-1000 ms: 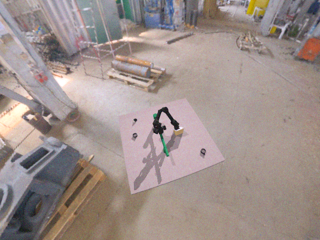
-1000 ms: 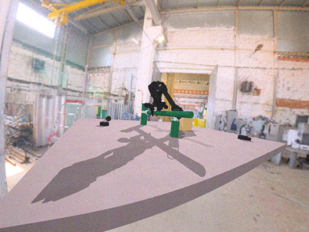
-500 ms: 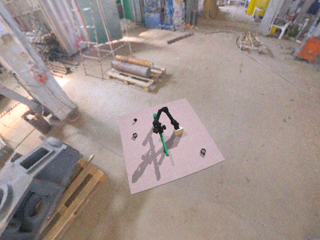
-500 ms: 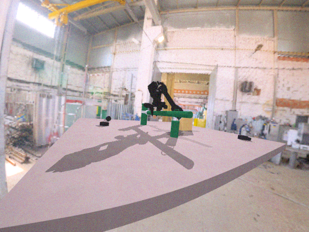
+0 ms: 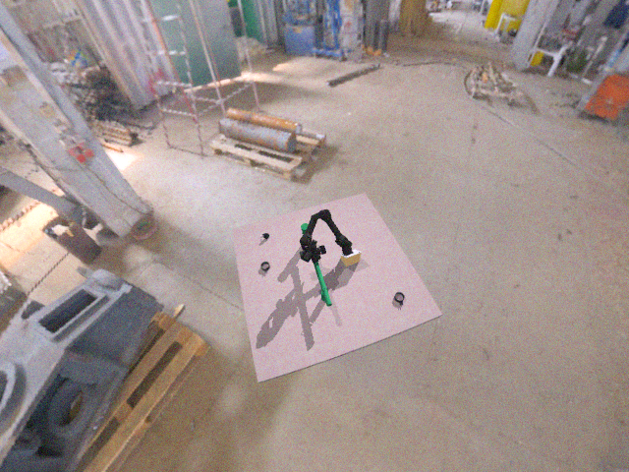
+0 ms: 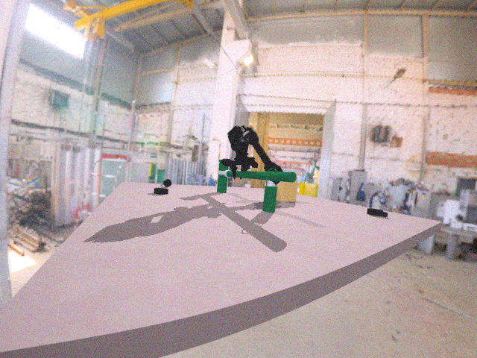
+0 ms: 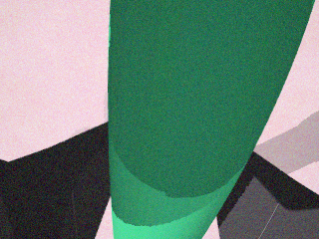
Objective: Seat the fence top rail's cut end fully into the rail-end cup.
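The green top rail [image 5: 321, 284] [image 6: 265, 176] [image 7: 194, 100] lies roughly level above the board. My gripper [image 5: 315, 259] [image 6: 235, 174] [image 7: 170, 135] is shut on the rail near its post end, with one black finger on each side. The big green post [image 5: 304, 226] [image 6: 221, 183] stands at the back. A pale cup [image 6: 224, 172] shows high on this post, in line with the rail. Fingers cover part of the junction, so how deep the rail end sits cannot be told. The short green post [image 6: 270, 200] stands under the rail's far part, its loop cap [image 6: 271, 183] around the rail.
The arm's base is by a tan block [image 5: 350, 259] [image 6: 287, 192] on the pink board [image 5: 385, 254] [image 6: 192, 277]. Black rings lie left [image 5: 264, 265] [image 6: 161, 191] and right [image 5: 399, 298] [image 6: 377, 212]. A small black piece [image 5: 264, 236] [image 6: 167, 183] is at the back left.
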